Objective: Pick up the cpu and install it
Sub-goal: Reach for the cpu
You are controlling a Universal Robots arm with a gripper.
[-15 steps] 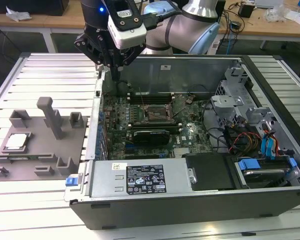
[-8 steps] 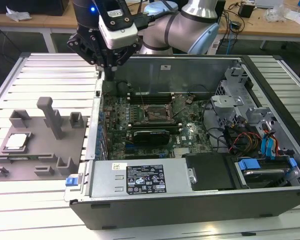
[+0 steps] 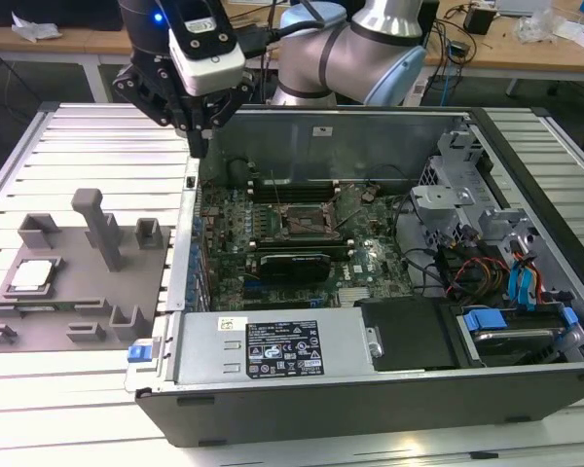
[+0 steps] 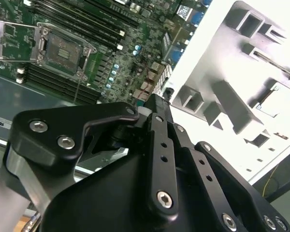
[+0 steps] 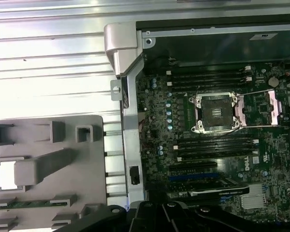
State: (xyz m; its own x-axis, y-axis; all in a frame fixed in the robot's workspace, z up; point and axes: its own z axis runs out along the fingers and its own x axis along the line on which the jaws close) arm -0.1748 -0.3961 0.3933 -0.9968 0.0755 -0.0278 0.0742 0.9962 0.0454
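Jaws (above case wall (image 3: 192, 229)) — cpu (image 3: 31, 275) well apart.

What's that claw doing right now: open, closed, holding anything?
Gripper: closed, holding nothing; the cpu lies on the grey fixture.

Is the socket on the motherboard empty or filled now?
Empty: the socket shows its bare dark bed, and the cpu lies in the grey holder outside the case.
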